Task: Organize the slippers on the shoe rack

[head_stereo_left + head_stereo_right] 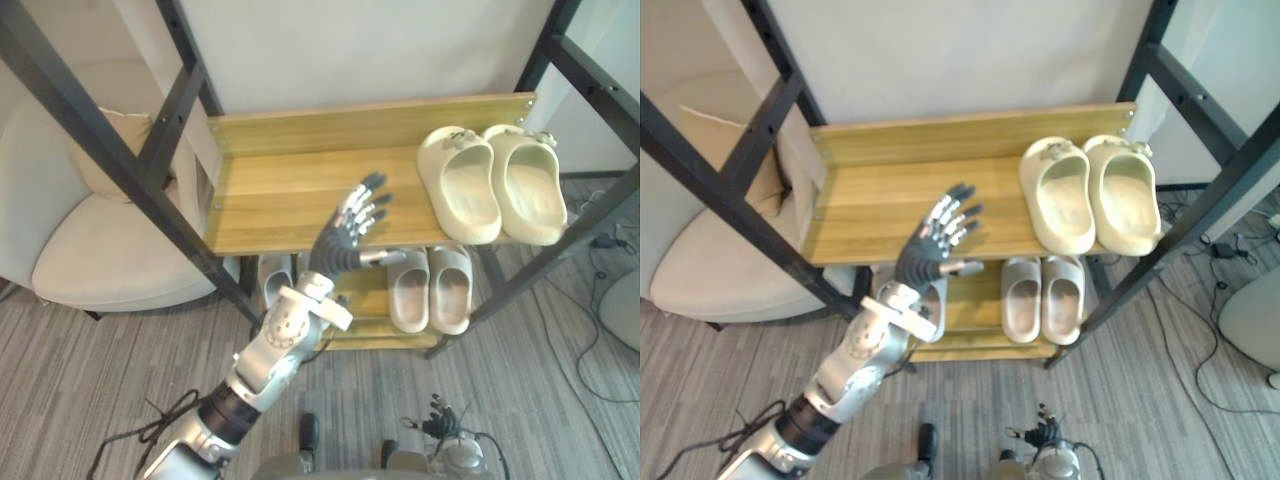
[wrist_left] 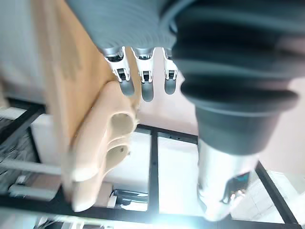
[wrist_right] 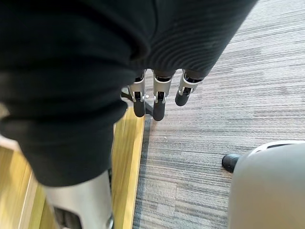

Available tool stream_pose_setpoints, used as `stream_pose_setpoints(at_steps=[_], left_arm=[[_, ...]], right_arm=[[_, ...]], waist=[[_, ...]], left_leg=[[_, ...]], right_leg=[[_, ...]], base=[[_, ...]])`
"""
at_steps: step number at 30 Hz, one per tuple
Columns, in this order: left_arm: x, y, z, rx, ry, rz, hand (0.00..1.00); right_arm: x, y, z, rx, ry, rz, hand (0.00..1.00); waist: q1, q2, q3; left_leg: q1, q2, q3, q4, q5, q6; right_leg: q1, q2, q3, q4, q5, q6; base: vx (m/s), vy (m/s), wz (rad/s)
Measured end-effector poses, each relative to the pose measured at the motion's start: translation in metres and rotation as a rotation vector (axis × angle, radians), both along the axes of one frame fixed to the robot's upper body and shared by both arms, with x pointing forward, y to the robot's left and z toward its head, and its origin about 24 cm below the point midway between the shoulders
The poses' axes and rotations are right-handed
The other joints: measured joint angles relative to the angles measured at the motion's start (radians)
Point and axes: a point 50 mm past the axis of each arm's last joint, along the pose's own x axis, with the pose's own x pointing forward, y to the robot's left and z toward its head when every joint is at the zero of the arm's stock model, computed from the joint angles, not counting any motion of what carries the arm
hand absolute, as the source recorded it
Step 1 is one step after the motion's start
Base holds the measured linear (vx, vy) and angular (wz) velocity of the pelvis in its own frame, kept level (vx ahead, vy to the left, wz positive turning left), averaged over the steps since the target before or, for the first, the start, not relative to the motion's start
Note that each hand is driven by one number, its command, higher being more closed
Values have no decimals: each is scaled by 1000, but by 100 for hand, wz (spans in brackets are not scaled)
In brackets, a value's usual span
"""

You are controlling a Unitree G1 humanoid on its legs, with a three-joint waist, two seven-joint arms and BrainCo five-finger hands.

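Left hand is held open, fingers spread and empty, over the bare top shelf beside the cream slippers. The pair is set snug together, probably to leave room. Grey slippers are seen below the cream pair. Right hand is hung low, fingers straight, idle.

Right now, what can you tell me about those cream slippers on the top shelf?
The cream slippers are a matched pair of chunky closed-toe clogs, seemingly soft foam, with small ornaments on the toes. They sit soles down, side by side and touching, toes pointing to the back, at the right end of the top wooden shelf. The open left hand is apart from them.
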Motion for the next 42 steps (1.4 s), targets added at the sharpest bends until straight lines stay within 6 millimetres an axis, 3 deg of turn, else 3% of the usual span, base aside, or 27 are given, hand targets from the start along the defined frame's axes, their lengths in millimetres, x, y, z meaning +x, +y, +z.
stream_pose_setpoints(at_steps=[5,11,20,23,35,38,39,42], left_arm=[[-13,5,-37,66,128,-36,0],[-35,30,-110,243,386,47,0],[-74,110,-208,550,793,368,0],[-90,132,-226,633,897,457,0],[-132,166,-254,716,1142,662,0],[-135,168,-255,673,1179,718,0],[-135,168,-256,660,1187,737,0],[-131,164,-254,592,1191,783,0]], right_arm=[[0,3,-3,-17,29,45,0],[3,3,-3,-17,31,48,0],[-2,7,-7,-4,56,34,0],[-3,7,-8,7,55,5,0],[-8,8,-11,21,77,-36,0],[-8,9,-11,5,83,-11,0],[-8,9,-11,4,84,-9,0],[-9,8,-10,5,81,-17,0]], waist=[[10,-4,-1],[21,-10,-1],[35,-42,-3],[38,-56,-8],[47,-66,-13],[70,-68,-13],[80,-69,-12],[90,-94,3]], left_leg=[[8,1,-24,0,0,-1],[21,3,-25,0,-5,-5],[29,7,-19,0,-9,-7],[29,6,-15,0,-12,-6],[37,5,11,0,-28,-5],[48,-1,32,1,-40,-1],[51,-5,32,2,-50,3],[15,-43,11,113,-139,23]], right_leg=[[33,7,-23,-31,8,-3],[57,11,-25,-47,12,-4],[63,14,-17,-55,12,-4],[64,15,-10,-63,12,-4],[64,14,20,-65,13,-2],[64,10,32,-60,11,0],[63,4,33,-43,-1,4],[-33,-59,36,248,-100,43]], base=[[3,-21,14],[1,-3,1],[-6,-3,-1],[-4,-2,-3],[8,-1,-6],[26,9,-20],[58,51,-4],[-3,22,26]])
